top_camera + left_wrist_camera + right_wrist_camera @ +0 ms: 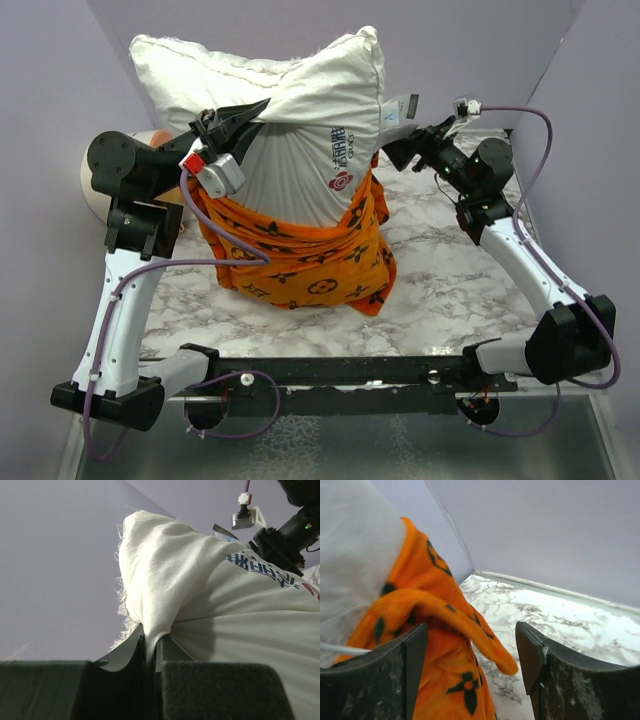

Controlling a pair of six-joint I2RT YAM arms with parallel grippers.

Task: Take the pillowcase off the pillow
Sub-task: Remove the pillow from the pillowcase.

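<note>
Left gripper is clamped on a pinch of white fabric on the pillow; in the left wrist view its fingers are pressed together with the cloth squeezed between them. The left arm is bent at the elbow, reaching up and in from the left, wrist high at the pillow's upper left. Right gripper has its jaws spread wide, holding nothing. In the right wrist view a fold of the pillowcase hangs in the gap, nearer one finger and not clamped. The right arm is folded sharply, coming in from the right edge to the pillow's right side just beside the small tag. The pillow stands upright mid-table, top leaning toward the back wall. The pillowcase is bunched around its lower half, resting on the marble table. There is bare tabletop in front and to the right, with walls close at the back and both sides. Count: two arms, two grippers, one pillow, one pillowcase. A cream rounded object is partly hidden behind the left arm.
</note>
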